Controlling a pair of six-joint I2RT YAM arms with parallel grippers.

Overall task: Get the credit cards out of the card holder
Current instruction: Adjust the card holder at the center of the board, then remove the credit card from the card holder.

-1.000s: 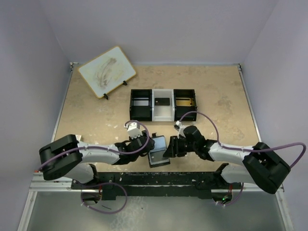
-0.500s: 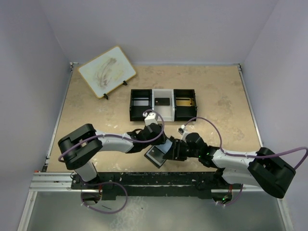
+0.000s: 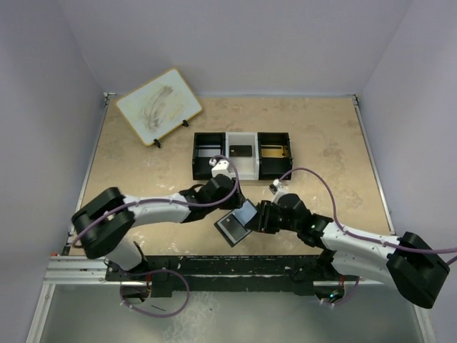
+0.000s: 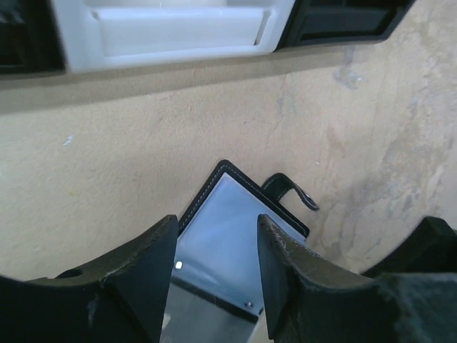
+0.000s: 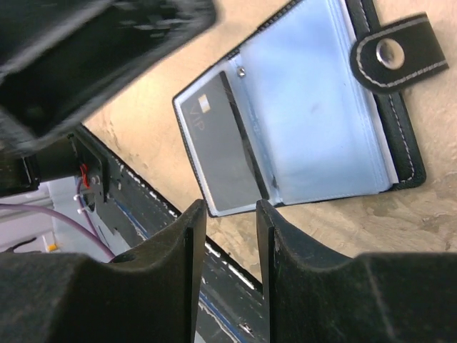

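The card holder [image 3: 246,212] lies open on the table near the front edge, pale blue inside [image 4: 235,214], its snap strap [image 5: 396,50] spread out to one side. A dark credit card [image 5: 221,143] marked VIP sits in one of its pockets. My left gripper [image 4: 214,239] hovers open over the pale blue inside, with a finger [image 4: 150,271] to either side of it and nothing gripped. My right gripper [image 5: 227,214] is open just off the dark card's outer edge, its jaws a narrow gap apart and empty. In the top view the left gripper [image 3: 230,202] and the right gripper [image 3: 258,216] flank the holder.
A three-compartment tray [image 3: 243,136] stands behind the holder, with a dark card [image 3: 241,151] in its white middle section and something gold [image 3: 273,151] in the right one. A pale board on a stand [image 3: 158,105] leans at the back left. The black front rail [image 3: 228,264] runs close by.
The holder now lies turned and spread open slightly farther back. My left gripper has swung in over it from the left. The right gripper's jaws have narrowed and stayed at the holder's right.
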